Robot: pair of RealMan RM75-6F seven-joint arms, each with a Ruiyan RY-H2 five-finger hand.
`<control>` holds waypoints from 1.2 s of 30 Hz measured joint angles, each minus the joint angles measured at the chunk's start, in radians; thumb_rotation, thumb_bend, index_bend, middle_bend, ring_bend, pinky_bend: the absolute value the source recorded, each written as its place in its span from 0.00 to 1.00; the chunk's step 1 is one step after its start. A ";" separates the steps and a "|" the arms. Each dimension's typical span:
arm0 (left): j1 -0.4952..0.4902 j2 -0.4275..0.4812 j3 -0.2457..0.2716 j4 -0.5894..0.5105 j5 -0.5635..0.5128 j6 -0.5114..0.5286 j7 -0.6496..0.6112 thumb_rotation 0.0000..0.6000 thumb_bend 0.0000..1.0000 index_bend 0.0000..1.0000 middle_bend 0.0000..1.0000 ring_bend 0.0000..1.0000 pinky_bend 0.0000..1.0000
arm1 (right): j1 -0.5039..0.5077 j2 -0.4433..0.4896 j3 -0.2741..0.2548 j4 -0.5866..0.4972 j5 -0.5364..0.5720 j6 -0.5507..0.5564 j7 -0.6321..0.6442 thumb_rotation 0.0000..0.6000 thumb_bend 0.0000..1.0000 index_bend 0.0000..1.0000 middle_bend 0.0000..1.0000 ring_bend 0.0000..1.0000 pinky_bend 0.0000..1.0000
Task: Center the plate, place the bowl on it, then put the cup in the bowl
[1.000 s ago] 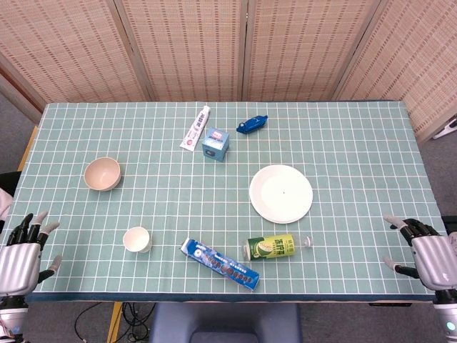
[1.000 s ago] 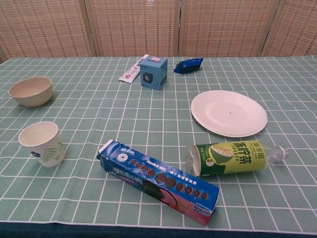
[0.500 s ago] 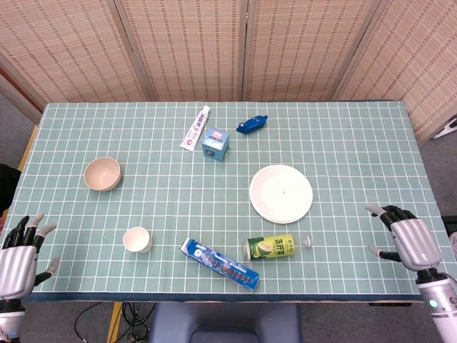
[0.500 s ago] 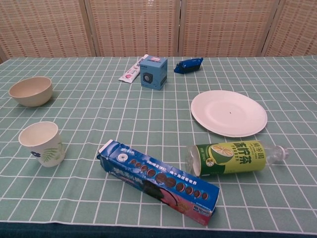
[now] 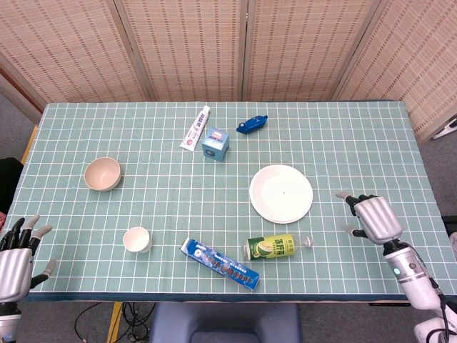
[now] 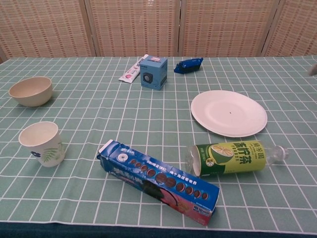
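Observation:
The white plate (image 5: pixel 281 194) (image 6: pixel 229 112) lies flat, right of the table's middle. A beige bowl (image 5: pixel 102 174) (image 6: pixel 31 90) stands upright at the left. The white cup (image 5: pixel 136 239) (image 6: pixel 43 144) with a leaf print stands upright in front of the bowl. My right hand (image 5: pixel 373 217) hovers over the table to the right of the plate, fingers apart, holding nothing. My left hand (image 5: pixel 16 263) hangs off the table's front left corner, fingers spread and empty. The chest view shows only a sliver at its right edge.
A green tea bottle (image 5: pixel 274 247) (image 6: pixel 233 157) lies on its side just in front of the plate. A blue cookie box (image 5: pixel 219 263) (image 6: pixel 157 180) lies near the front edge. At the back are a blue cube box (image 5: pixel 216 144), a toothpaste tube (image 5: pixel 196 128) and a blue packet (image 5: pixel 252 123).
My right hand has moved from off the table's right front corner inward and forward, toward the plate's right side. My left hand has stayed nearly still at the left corner.

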 measured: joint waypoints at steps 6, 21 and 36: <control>0.005 0.001 0.000 0.002 -0.003 0.004 -0.002 1.00 0.27 0.23 0.09 0.00 0.15 | 0.059 -0.121 -0.010 0.166 -0.019 -0.040 0.025 1.00 0.14 0.38 0.79 0.75 0.86; 0.009 -0.005 -0.004 0.009 -0.011 0.001 -0.003 1.00 0.27 0.23 0.09 0.00 0.15 | 0.181 -0.347 -0.041 0.439 -0.030 -0.128 0.118 1.00 0.14 0.41 0.79 0.75 0.86; 0.011 -0.010 -0.006 0.022 -0.018 -0.003 -0.008 1.00 0.27 0.23 0.09 0.00 0.15 | 0.245 -0.440 -0.050 0.555 -0.004 -0.178 0.157 1.00 0.17 0.41 0.78 0.75 0.86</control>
